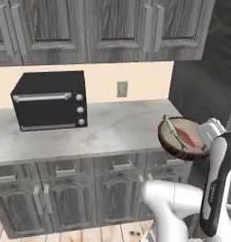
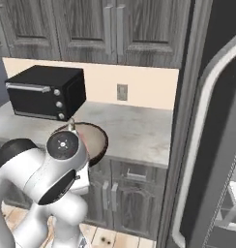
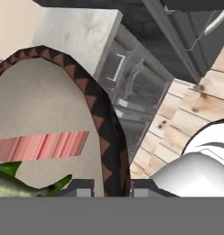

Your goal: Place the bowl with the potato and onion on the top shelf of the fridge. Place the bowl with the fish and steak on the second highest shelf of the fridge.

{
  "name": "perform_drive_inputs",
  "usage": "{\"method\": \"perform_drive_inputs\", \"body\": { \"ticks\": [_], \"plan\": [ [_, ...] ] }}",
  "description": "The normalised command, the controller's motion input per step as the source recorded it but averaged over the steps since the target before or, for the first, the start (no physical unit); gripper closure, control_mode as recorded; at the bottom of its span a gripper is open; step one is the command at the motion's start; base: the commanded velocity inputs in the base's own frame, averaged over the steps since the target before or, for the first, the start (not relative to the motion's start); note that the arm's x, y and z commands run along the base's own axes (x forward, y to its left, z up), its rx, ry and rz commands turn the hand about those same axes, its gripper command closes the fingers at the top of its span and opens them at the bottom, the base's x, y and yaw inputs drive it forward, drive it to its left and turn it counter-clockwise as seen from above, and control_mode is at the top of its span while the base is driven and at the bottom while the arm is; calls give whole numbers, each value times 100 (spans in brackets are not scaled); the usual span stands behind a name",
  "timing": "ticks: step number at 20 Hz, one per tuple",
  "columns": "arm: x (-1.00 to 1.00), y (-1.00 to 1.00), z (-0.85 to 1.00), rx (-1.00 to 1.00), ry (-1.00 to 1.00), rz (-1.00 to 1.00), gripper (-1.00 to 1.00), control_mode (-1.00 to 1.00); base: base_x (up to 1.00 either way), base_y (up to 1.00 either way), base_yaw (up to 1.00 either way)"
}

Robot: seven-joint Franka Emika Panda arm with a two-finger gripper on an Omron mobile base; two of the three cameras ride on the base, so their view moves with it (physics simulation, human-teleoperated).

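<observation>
Jaws pinch the dark rim of the bowl with the fish and steak (image 3: 49, 114), one tip on each side of the wall, as I read it from the hand view; the gripper (image 3: 113, 188) sits at the bottom there, and the rim shows a band of red-brown triangles around a pale inside, with the pink striped steak (image 3: 40, 146) and a green-grey bit of the fish (image 3: 13, 181) lying in it. From the left base view I see the same bowl (image 1: 176, 146) held tilted in the air off the right end of the table (image 1: 89, 132), its open face turned toward the camera, the fish (image 1: 174, 132) lying long-ways across it beside the steak (image 1: 188, 137). A black toaster oven (image 1: 51, 100) stands on the table's left. From the right base view the bowl (image 2: 95, 140) peeks out behind the arm, and the fridge (image 2: 216, 145) door with its curved handle stands at right. I can read no writing anywhere but FRANKA on the arm.
</observation>
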Motion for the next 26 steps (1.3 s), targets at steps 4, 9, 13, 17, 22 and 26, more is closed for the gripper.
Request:
{"method": "perform_drive_inputs", "body": {
  "ticks": [4, 9, 13, 17, 22, 26],
  "plan": [
    [0, 0, 0, 0, 0, 0, 100, 100, -100, -48, 18],
    [0, 0, 0, 0, 0, 0, 100, 100, -100, -79, 16],
    [0, 0, 0, 0, 0, 0, 100, 100, -63, -100, 3],
    [0, 0, 0, 0, 0, 0, 100, 100, 33, -100, -20],
    [0, 0, 0, 0, 0, 0, 100, 100, 87, -100, -28],
    [0, 0, 0, 0, 0, 0, 100, 100, 100, -57, -19]
  ]
}}
